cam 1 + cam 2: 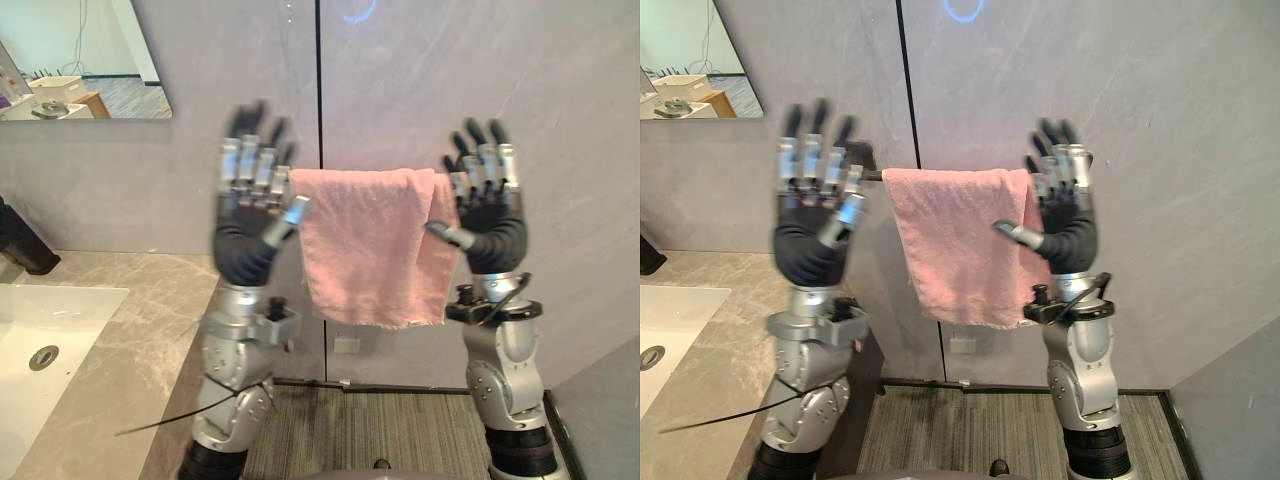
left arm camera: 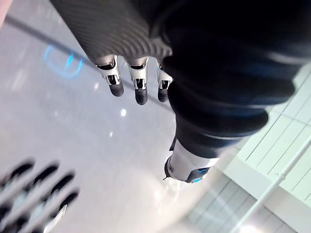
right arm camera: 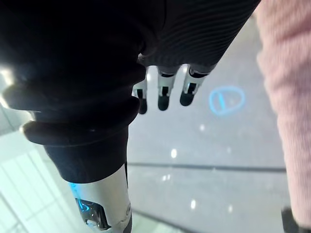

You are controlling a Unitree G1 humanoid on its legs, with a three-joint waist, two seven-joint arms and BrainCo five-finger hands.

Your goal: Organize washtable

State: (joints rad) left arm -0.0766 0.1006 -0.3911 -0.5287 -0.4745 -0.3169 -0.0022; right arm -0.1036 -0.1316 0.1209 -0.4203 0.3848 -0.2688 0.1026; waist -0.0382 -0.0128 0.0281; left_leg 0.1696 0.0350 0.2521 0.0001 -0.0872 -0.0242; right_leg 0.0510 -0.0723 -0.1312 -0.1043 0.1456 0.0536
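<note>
Eye views: from the head, side by side, facing the wall (image 1: 450, 80); both share the pink towel (image 1: 370, 240) and worktop (image 1: 130, 330).
Left wrist view: very near, along the left hand (image 2: 138, 87), toward the wall.
Right wrist view: very near, along the right hand (image 3: 164, 94), beside the pink towel.

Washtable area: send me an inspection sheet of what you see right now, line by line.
Surface: beige marbled stone counter with a white inset sink.
Job's things: pink terry towel draped over a dark wall rail.
Fixture: black tap at the counter's back left.
Hands: left hand and right hand are raised on either side of the towel, with fingers straight and holding nothing.
Cables: thin black ones at the left forearm and right wrist.
Surroundings: grey stone-look wall, wall mirror, grey striped floor.
</note>
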